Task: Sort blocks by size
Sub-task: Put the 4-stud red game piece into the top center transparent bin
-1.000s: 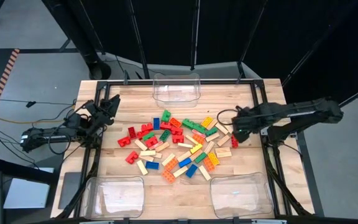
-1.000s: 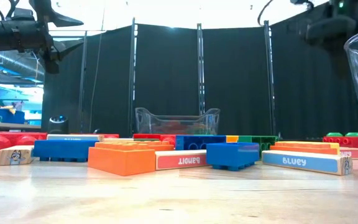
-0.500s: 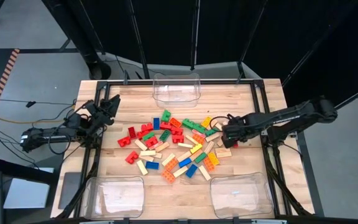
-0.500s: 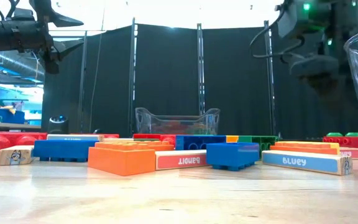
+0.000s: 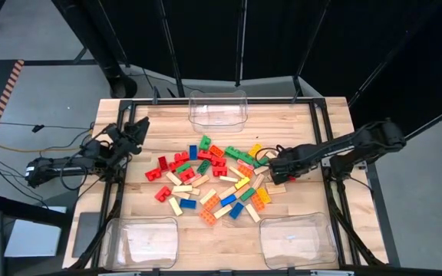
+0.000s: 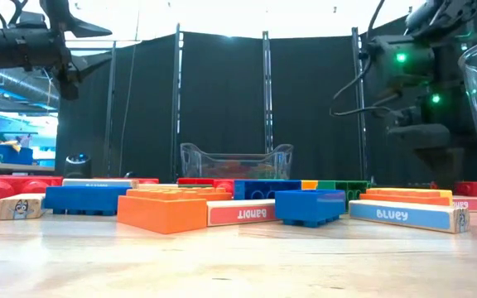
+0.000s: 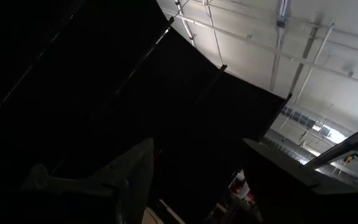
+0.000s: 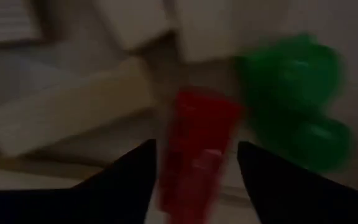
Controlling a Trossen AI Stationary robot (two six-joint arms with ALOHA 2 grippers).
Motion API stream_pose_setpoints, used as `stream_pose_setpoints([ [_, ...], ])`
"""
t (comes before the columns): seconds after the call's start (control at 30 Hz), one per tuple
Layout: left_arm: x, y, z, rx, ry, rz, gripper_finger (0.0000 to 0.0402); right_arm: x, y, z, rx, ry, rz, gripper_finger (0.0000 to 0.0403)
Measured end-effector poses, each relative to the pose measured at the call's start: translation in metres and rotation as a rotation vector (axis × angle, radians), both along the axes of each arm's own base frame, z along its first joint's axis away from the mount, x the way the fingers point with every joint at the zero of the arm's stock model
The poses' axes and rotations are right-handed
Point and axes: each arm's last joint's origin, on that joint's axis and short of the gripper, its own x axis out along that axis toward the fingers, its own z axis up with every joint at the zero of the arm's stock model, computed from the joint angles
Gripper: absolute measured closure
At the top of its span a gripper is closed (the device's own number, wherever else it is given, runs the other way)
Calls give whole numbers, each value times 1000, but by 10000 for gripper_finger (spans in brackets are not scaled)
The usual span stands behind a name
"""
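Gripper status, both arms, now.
Left gripper: open, empty, at the table's left edge.
Right gripper: open, down over a red block in the pile, not holding it.

right arm: now reaches further inward across the tabletop [image 5: 321, 123] than a second ago. right tool [image 5: 272, 167]: position shifts from beside the right edge of the blocks [image 5: 213, 180] to over that edge, lower than before; in the low view it [image 6: 418, 132] now hangs close above the far right bricks, where a second ago only its upper part showed. fingers [image 8: 132, 177] apart, straddling a red brick [image 8: 197, 146], green brick [image 8: 297, 93] just beside.
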Motion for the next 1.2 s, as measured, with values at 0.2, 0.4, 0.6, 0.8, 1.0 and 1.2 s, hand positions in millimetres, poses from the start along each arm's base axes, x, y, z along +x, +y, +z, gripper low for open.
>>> stream_pose_setpoints([
  [0.2,2,0,-4,-6,47,-1,156,12,0,-9,26,-41,11,302],
  [0.4,2,0,-4,-6,47,-1,156,8,0,1,-2,1,8,300],
  [0.6,2,0,-4,-15,39,-6,156,22,0,64,-43,-208,26,300],
  [0.8,2,0,-4,-22,36,-9,156,50,-36,134,-320,-478,118,300],
  [1.0,2,0,-4,-22,36,-9,156,100,-108,151,-503,-615,220,300],
  [1.2,2,0,-4,-22,39,-9,156,138,-175,146,-550,-605,268,300],
])
